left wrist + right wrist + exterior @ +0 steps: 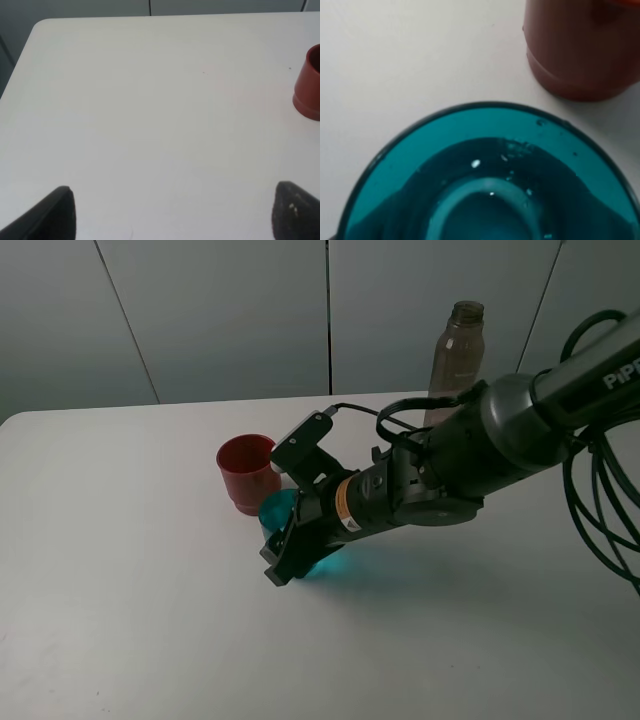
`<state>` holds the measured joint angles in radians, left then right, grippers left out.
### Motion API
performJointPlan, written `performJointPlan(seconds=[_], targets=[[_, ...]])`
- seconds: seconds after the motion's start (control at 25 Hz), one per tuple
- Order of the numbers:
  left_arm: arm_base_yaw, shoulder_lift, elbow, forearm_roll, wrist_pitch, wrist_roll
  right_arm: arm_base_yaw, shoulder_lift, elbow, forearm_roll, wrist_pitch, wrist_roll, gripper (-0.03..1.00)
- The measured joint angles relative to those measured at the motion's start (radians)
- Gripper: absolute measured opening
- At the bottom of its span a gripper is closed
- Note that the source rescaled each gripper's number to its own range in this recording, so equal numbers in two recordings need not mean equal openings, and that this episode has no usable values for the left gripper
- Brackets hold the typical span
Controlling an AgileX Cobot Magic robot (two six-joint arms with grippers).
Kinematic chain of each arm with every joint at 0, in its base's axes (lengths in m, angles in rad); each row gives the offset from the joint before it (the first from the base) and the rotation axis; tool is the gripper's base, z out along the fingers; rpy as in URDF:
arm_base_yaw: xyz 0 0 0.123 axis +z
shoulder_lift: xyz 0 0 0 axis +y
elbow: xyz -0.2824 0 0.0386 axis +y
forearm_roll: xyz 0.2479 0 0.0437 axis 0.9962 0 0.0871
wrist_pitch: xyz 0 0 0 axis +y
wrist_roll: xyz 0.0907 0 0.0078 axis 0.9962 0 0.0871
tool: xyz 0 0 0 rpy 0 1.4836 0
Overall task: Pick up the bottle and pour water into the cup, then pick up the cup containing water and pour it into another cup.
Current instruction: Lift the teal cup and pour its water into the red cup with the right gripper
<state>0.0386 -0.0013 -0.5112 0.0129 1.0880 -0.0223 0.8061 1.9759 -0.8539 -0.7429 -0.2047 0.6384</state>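
clamping the cup (279, 508) beside another cup (246, 472) is the right tool (293, 543); left tool (175, 210) gapes empty.

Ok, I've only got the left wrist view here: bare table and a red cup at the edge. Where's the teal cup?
Observer: In the exterior high view the teal cup sits right beside the red cup, nearer the camera, with the right gripper at it.
Operator: Any water in it?
Observer: Yes, the right wrist view looks down into it and shows water.
Operator: And the bottle?
Observer: The bottle stands upright at the table's back, behind the right arm.
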Motion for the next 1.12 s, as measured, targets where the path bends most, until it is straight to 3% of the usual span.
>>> performJointPlan(seconds=[0.64, 1.12], targets=[[0.000, 0.000, 0.000, 0.000, 0.000, 0.000, 0.000, -0.072, -0.019, 0.002, 0.092, 0.002, 0.10], [0.000, 0.000, 0.000, 0.000, 0.000, 0.002, -0.051, -0.125, -0.102, -0.005, 0.176, -0.012, 0.10]])
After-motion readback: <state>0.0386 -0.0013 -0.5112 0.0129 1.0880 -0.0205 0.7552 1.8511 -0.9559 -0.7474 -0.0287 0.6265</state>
